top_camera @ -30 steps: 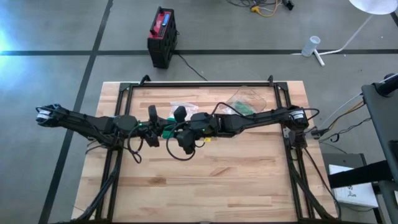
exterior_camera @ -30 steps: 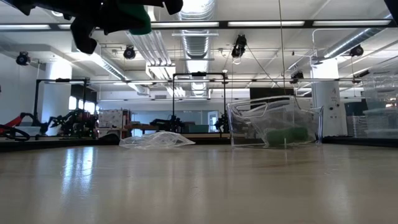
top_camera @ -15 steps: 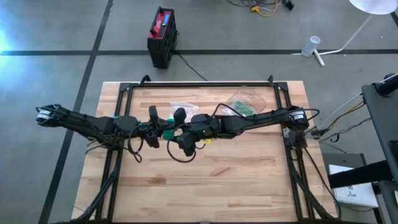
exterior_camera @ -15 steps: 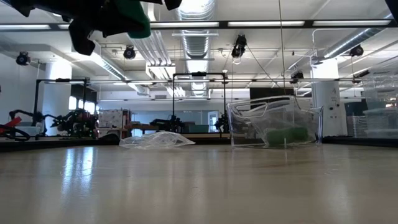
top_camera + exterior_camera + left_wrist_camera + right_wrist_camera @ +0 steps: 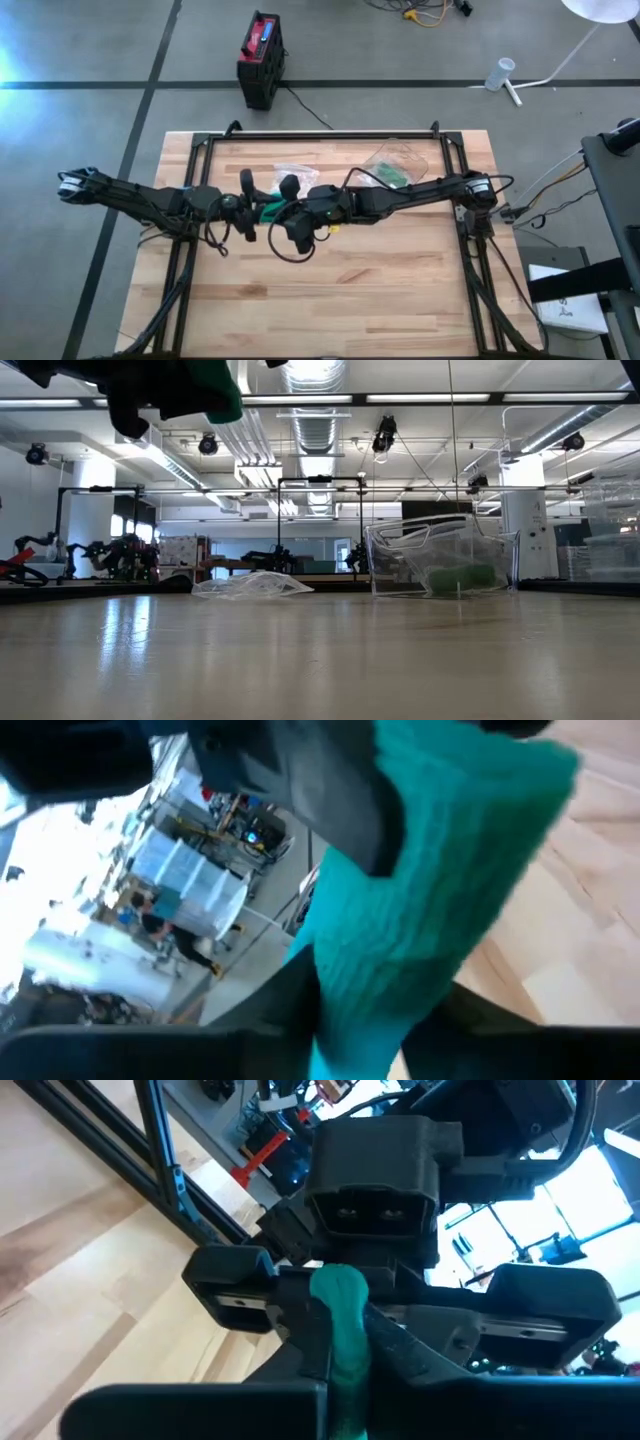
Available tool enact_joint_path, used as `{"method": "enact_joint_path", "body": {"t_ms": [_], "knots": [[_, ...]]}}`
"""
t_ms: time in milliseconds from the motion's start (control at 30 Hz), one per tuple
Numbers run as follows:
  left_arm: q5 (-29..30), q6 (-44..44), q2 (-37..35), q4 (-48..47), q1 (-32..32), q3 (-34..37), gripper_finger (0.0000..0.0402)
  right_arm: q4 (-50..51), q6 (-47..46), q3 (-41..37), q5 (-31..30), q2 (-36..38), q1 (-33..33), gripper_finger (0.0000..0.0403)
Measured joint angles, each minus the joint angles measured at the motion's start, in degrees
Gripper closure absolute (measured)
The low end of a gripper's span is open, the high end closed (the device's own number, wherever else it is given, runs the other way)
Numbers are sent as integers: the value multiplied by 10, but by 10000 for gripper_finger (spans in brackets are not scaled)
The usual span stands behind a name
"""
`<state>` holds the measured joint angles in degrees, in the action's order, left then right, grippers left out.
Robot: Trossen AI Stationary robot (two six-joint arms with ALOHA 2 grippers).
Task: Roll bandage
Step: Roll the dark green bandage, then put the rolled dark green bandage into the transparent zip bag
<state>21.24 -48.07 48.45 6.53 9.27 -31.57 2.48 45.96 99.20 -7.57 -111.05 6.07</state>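
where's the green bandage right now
In the high view the green bandage is held up above the table's middle, between the left gripper and right gripper, just in front of the clear plastic bag.

Left gripper [image 5: 262,209] and right gripper [image 5: 281,213] nose to nose above mid-table.

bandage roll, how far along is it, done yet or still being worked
Still being worked: the green bandage is off the table, held in the air between the two arms. In hand: the right gripper is shut on one end, and the left gripper meets it from the other side, its fingers against the cloth. Left: no finished roll shows. A clear bag and a clear box lie at the back, one holding something green.
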Motion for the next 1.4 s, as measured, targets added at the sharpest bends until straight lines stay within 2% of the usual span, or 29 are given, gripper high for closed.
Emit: {"method": "enact_joint_path", "body": {"t_ms": [100, 167, 300, 433, 500, 567, 633, 700, 833, 967, 1133, 1400], "knots": [[14, 36, 0, -4, -6, 0, 258, 4, -14, 0, -4, 5, -1, 374], [15, 62, 0, -4, -21, 4, 227, 10, -25, 0, -32, 14, 0, 374], [0, 91, 10, -6, -73, 14, 176, 49, -61, 0, -171, 45, 15, 390], [-68, 134, 42, 5, -168, 16, 151, 153, -134, 0, -250, 71, 30, 390], [-123, 172, 68, 24, -233, 14, 152, 206, -185, 0, -262, 81, 37, 390], [-211, 216, 103, 14, -305, 2, 158, 253, -231, -1, -266, 86, 44, 390], [-319, 248, 144, -23, -374, -20, 167, 289, -268, 0, -270, 88, 49, 390], [-380, 277, 193, -73, -427, -54, 178, 312, -295, 0, -272, 88, 50, 390], [-390, 287, 290, -184, -488, -143, 196, 329, -326, -6, -272, 88, 51, 390], [-400, 217, 378, -251, -497, -215, 208, 350, -340, -16, -270, 88, 58, 390], [-400, 132, 459, -273, -494, -263, 221, 397, -370, -31, -269, 88, 72, 390], [-370, 139, 523, -290, -492, -320, 252, 471, -424, -33, -270, 88, 86, 390]]}}
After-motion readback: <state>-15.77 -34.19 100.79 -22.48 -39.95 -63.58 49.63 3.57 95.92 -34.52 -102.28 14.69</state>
